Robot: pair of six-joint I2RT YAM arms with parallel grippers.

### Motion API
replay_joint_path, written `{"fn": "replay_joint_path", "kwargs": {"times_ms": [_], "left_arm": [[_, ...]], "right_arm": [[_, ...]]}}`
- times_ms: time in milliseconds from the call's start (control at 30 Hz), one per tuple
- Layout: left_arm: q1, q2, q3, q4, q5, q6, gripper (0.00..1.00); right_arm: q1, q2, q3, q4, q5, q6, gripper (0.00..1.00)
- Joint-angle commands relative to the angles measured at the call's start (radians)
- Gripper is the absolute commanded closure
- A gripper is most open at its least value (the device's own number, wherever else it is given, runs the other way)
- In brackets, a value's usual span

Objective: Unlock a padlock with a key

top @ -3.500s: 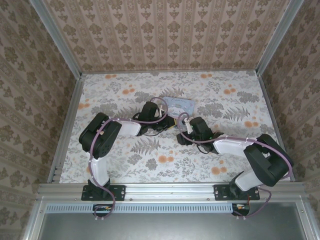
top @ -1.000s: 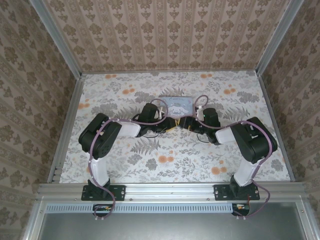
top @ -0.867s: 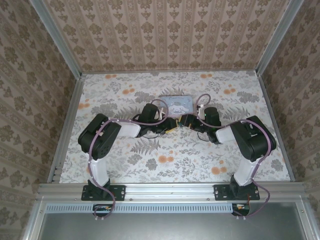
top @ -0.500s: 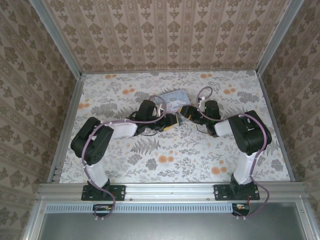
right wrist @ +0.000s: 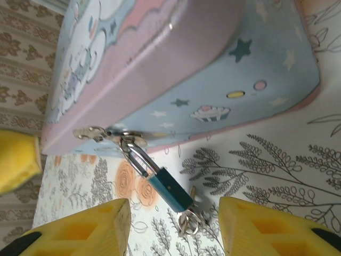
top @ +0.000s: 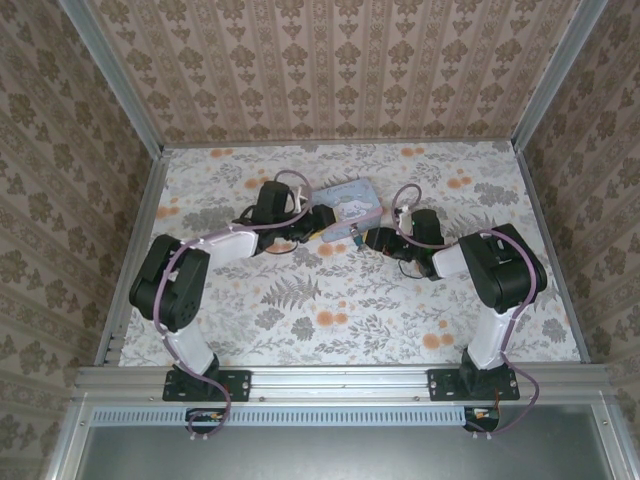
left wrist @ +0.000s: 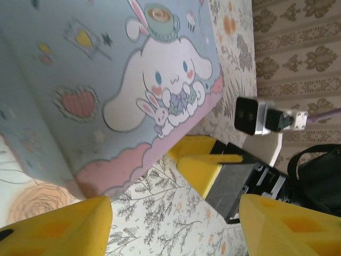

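Note:
The small teal-blue padlock (right wrist: 169,188) hangs by its silver shackle from the hasp (right wrist: 101,133) of a pale blue cartoon tin (right wrist: 176,69). The key (right wrist: 192,195) and its ring (right wrist: 186,223) sit at the padlock's lower end; I cannot tell whether the key is in the lock. My right gripper (right wrist: 171,234) is open, one yellow finger on each side of the padlock and ring, touching neither. In the top view it sits at the tin's near edge (top: 372,238). My left gripper (left wrist: 176,229) is open over bare floor beside the tin (left wrist: 133,80).
The tin (top: 350,203) lies aslant mid-floor, between the two grippers. The left gripper (top: 322,224) is at its left end. The right gripper's fingers (left wrist: 208,165) show close ahead in the left wrist view. Papered walls and metal rails (top: 135,250) ring the floor.
The left arm has swung back and to the left, and its jaws have opened. The tin has turned to a slant. The right gripper's jaws have narrowed a little around the padlock.

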Motion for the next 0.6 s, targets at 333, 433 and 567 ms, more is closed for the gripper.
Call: {"fn": "replay_joint_path", "kwargs": {"times_ms": [333, 433, 567], "left_arm": [[0.037, -0.003, 0.046, -0.029, 0.004, 0.042, 0.35], [0.039, 0.002, 0.043, -0.016, 0.009, 0.033, 0.35], [0.038, 0.009, 0.035, 0.003, 0.015, 0.020, 0.35]], "right_arm": [[0.030, 0.057, 0.089, -0.067, -0.087, -0.082, 0.59], [0.040, 0.066, 0.098, -0.076, -0.082, -0.088, 0.59], [0.046, 0.075, 0.096, -0.079, -0.075, -0.090, 0.62]]}}
